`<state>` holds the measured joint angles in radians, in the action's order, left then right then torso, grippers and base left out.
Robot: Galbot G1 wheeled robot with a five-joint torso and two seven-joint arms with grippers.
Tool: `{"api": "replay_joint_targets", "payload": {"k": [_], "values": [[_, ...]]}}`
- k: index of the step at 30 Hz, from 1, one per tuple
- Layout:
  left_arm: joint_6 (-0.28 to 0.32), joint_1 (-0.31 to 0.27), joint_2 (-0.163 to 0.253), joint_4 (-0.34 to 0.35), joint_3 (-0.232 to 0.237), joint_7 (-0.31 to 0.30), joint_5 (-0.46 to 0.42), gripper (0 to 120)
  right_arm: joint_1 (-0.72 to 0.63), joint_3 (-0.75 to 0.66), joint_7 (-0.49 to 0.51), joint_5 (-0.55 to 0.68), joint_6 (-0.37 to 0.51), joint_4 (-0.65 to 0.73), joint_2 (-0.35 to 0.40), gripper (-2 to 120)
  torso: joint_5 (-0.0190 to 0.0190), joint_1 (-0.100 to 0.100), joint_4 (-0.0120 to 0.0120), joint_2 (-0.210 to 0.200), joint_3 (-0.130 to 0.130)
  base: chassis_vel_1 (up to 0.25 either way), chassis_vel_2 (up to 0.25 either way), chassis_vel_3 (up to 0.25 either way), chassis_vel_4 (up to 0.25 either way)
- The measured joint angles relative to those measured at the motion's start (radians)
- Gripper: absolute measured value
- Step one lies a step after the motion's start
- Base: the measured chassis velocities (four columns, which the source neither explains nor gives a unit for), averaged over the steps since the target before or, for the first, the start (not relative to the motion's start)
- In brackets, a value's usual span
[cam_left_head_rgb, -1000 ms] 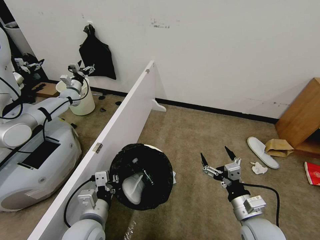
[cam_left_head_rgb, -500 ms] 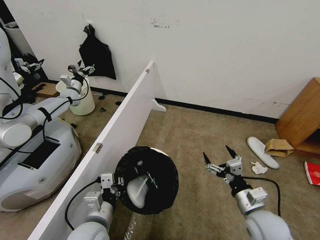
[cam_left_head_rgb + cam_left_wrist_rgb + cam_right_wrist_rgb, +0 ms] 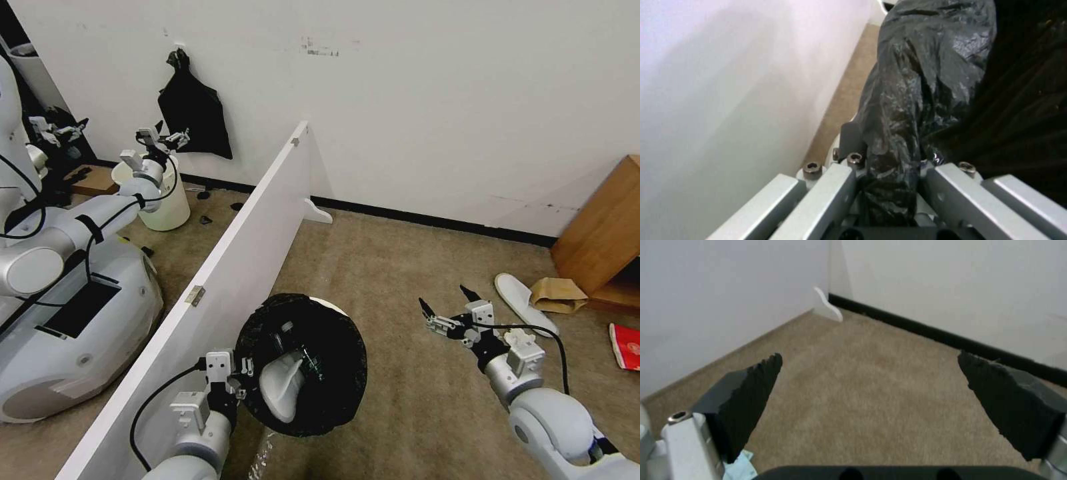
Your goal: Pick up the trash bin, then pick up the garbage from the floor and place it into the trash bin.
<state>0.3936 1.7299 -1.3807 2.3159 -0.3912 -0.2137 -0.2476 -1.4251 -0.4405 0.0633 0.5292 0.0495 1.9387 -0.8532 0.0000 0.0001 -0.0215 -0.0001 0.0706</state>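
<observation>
Carpeted floor, white divider left. Left gripper pinches trash bin rim, bin lifted near-left, slipper inside. Right gripper spread, empty, hovering. Garbage-collecting step: next likely reach right for tissue beside slipper.

A white partition board stood on the carpet; a black bag hung on the wall (a pale bucket below it).
</observation>
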Motion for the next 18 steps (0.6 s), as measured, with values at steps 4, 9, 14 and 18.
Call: {"api": "replay_joint_targets", "payload": {"k": [4, 9, 14, 18], "values": [[0.039, 0.019, 0.022, 0.025, -0.015, -0.032, -0.017, 2, 0.029, 0.039, 0.010, 0.017, 0.003, -0.024, 0.011, 100, 0.0000, 0.000, 0.0001, 0.000, 0.000, 0.000, 0.000, 0.000, 0.000], [0.138, 0.025, 0.072, 0.072, -0.024, -0.091, -0.101, 2, 0.071, 0.098, 0.030, 0.049, 0.018, -0.039, 0.021, 100, 0.0000, 0.000, 0.0000, 0.000, 0.000, 0.000, 0.000, 0.000, 0.000], [0.206, 0.023, 0.117, 0.107, -0.049, -0.137, -0.166, 2, 0.105, 0.138, 0.042, 0.083, 0.026, -0.053, 0.023, 100, -0.0001, 0.000, 0.0001, 0.000, 0.000, 0.000, 0.000, 0.000, 0.000], [0.265, 0.022, 0.157, 0.145, -0.075, -0.189, -0.241, 2, 0.139, 0.176, 0.049, 0.120, 0.031, -0.071, 0.018, 100, -0.0002, 0.000, -0.0002, 0.000, 0.000, 0.000, 0.000, 0.000, 0.000]]}}
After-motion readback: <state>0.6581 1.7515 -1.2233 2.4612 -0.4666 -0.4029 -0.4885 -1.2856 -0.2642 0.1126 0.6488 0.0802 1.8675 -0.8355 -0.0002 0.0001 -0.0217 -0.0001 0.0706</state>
